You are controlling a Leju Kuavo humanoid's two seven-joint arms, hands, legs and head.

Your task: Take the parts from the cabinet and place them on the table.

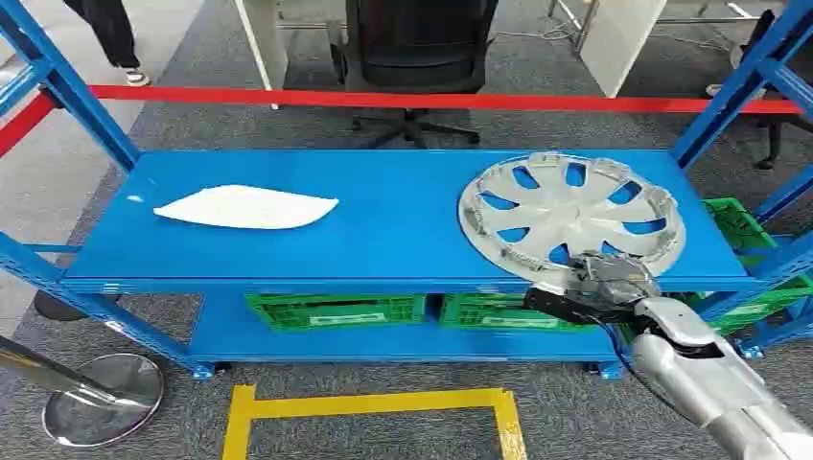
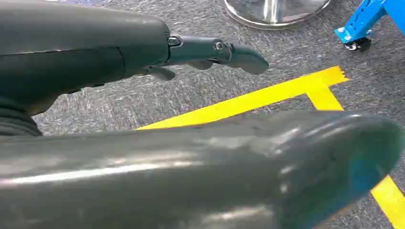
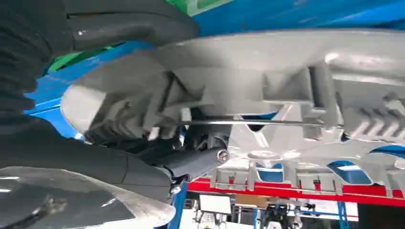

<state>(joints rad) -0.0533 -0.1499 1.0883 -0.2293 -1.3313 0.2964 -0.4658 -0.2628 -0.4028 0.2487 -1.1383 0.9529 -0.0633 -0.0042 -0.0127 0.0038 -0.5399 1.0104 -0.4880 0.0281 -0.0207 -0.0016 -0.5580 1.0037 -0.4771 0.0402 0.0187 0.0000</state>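
Observation:
A silver wheel cover (image 1: 572, 216) lies on the right of the blue shelf (image 1: 393, 230), its near rim tipped over the front edge. My right hand (image 1: 599, 286) grips that near rim; the right wrist view shows the ribbed underside of the wheel cover (image 3: 267, 90) with my fingers (image 3: 191, 162) curled under it and the thumb over its edge. A flat white part (image 1: 246, 207) rests on the left half of the shelf. My left hand (image 2: 143, 52) hangs over the grey carpet, fingers straight, holding nothing.
Green crates (image 1: 336, 310) sit on the lower shelf, another green crate (image 1: 738, 225) at the right. Blue uprights (image 1: 729, 96) frame the rack. A red barrier tape (image 1: 383, 99) runs behind, with an office chair (image 1: 412, 48). A chrome stanchion base (image 1: 101, 398) and yellow floor tape (image 1: 374, 402) lie near.

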